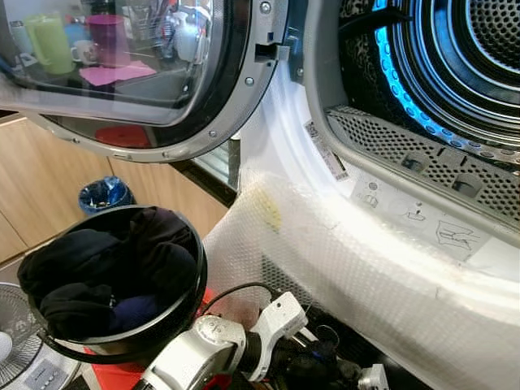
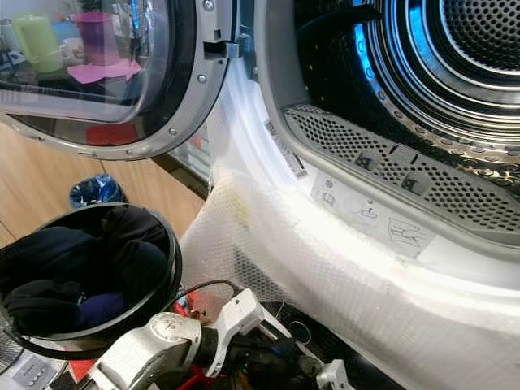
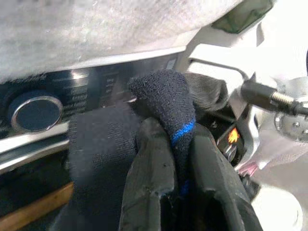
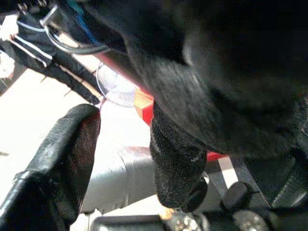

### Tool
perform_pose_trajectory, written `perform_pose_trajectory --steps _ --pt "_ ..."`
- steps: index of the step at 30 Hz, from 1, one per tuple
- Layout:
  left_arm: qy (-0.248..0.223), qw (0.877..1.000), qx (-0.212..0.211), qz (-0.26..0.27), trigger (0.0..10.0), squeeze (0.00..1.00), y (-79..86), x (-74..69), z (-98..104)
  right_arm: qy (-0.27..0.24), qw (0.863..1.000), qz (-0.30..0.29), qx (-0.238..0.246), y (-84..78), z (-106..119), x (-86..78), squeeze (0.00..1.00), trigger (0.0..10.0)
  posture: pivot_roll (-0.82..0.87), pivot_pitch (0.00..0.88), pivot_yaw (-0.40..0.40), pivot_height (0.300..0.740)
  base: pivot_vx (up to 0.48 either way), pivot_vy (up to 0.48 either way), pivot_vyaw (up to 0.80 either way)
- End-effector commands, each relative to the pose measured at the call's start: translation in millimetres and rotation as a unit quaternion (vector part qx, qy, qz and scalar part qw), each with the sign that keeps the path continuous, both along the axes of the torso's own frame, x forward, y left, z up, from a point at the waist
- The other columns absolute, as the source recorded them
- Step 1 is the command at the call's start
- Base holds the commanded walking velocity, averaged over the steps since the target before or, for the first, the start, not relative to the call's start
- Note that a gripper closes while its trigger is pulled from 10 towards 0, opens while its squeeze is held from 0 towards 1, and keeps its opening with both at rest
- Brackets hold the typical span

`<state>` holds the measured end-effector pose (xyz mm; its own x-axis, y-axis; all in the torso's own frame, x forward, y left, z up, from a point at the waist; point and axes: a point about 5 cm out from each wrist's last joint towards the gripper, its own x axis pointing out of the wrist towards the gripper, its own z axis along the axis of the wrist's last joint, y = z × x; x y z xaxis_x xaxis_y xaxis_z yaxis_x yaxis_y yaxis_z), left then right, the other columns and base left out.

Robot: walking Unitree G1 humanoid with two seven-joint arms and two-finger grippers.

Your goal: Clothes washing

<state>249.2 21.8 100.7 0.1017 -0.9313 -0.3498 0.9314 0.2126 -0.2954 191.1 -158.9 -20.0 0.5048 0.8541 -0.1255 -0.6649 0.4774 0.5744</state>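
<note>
Meanwhile the left gripper point(image 3: 180, 192), low beside the bucket point(image 1: 191, 301) of dark clothes point(image 1: 106, 268), pinches a dark sock point(image 3: 163, 96) with a blue stripe. The right gripper point(image 4: 122, 159) hangs with fingers apart near dark fabric. Judged from here, the sock needs lifting clear of the bubble-wrapped rim point(image 1: 341, 252) before release inside the open drum point(image 1: 463, 57).

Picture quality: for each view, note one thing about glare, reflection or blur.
Left eye view: the open door's glass is see-through; the bubble wrap over the machine's front is washed out by glare. Right eye view: blue light rims the drum. Left wrist view: the dark cloth is sharp, the background soft. Right wrist view: the dark fabric is blurred.
</note>
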Motion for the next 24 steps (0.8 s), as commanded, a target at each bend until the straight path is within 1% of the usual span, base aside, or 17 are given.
perform_pose_trajectory --steps 1,3,4,5,6,8,11,12,14,15,19,20,21,22,24 --pt "-0.006 1.000 0.001 -0.018 0.0 0.00 -7.7 -1.8 0 -0.003 1.000 -0.005 0.001 1.7 3 0.6 0.00 10.0 0.34 0.131 -0.094 0.740 0.000 0.000 0.00" --pt "-0.006 1.000 0.000 -0.019 0.0 0.00 -8.4 -1.8 0 -0.002 1.000 -0.008 0.000 2.5 3 0.6 0.00 10.0 0.34 0.131 -0.094 0.740 0.000 0.000 0.00" --pt "-0.006 1.000 -0.002 -0.019 0.0 0.00 -8.9 -1.8 1 -0.007 1.000 -0.020 -0.004 2.8 3 2.4 0.00 10.0 0.34 0.131 -0.094 0.740 0.000 0.000 0.00" --pt "-0.006 1.000 -0.003 -0.019 0.0 0.00 -9.0 -1.7 1 -0.010 0.998 -0.056 -0.012 1.4 2 7.5 0.00 10.0 0.34 0.131 -0.094 0.740 0.000 0.000 0.00" --pt "-0.006 1.000 -0.003 -0.018 0.0 0.00 -8.9 -1.7 1 -0.011 0.998 -0.068 -0.010 1.2 2 9.2 0.00 10.0 0.34 0.131 -0.094 0.740 0.000 0.000 0.00" --pt "-0.006 1.000 -0.003 -0.018 0.0 0.00 -8.7 -1.7 1 -0.011 0.997 -0.074 -0.008 1.1 2 10.0 0.00 10.0 0.34 0.131 -0.094 0.740 0.000 0.000 0.00" --pt "-0.002 1.000 -0.002 -0.015 0.0 0.00 -7.1 -2.4 0 -0.005 0.992 -0.119 -0.032 0.2 0 16.1 0.00 10.0 0.34 0.132 -0.094 0.740 0.000 0.000 0.00" --pt "-0.001 1.000 -0.003 -0.015 0.0 0.00 -6.8 -3.1 0 -0.002 0.990 -0.133 -0.033 -1.0 -1 17.6 0.00 10.0 0.34 0.132 -0.094 0.740 0.000 0.000 0.00" --pt "-0.001 1.000 -0.003 -0.015 0.0 0.00 -6.5 -3.6 0 -0.006 0.990 -0.138 -0.032 -2.0 0 17.8 0.00 10.0 0.34 0.132 -0.094 0.740 0.000 0.000 0.00" --pt "-0.001 1.000 -0.003 -0.013 0.0 0.00 -5.5 -4.1 -1 -0.005 0.990 -0.142 -0.022 -3.6 1 16.8 0.00 10.0 0.35 0.133 -0.094 0.740 0.000 0.000 0.00" --pt "-0.001 1.000 -0.003 -0.008 0.0 0.00 -4.0 -3.9 -1 -0.003 0.991 -0.132 -0.008 -4.4 2 13.7 0.00 10.0 0.35 0.133 -0.094 0.740 0.000 0.000 0.00" --pt "-0.001 1.000 -0.003 -0.007 0.0 0.00 -3.6 -3.6 -1 -0.002 0.991 -0.131 -0.008 -4.7 2 13.3 0.00 2.2 0.35 0.133 -0.094 0.740 0.000 0.000 0.00" --pt "-0.001 1.000 -0.002 -0.007 0.0 0.00 -3.5 -3.5 -1 -0.002 0.991 -0.131 -0.009 -4.8 1 13.2 0.00 2.2 0.35 0.133 -0.094 0.740 0.000 0.000 0.00" --pt "-0.001 1.000 -0.002 -0.007 0.0 0.00 -3.1 -3.3 -1 0.000 0.992 -0.127 -0.009 -4.8 1 12.5 0.00 0.0 0.35 0.135 -0.094 0.740 0.000 0.000 0.00" --pt "-0.002 1.000 0.000 -0.005 0.0 0.00 -2.6 -2.6 -1 0.004 0.993 -0.121 -0.008 -4.5 0 11.4 0.00 0.0 0.35 0.135 -0.094 0.740 0.000 0.000 0.00"
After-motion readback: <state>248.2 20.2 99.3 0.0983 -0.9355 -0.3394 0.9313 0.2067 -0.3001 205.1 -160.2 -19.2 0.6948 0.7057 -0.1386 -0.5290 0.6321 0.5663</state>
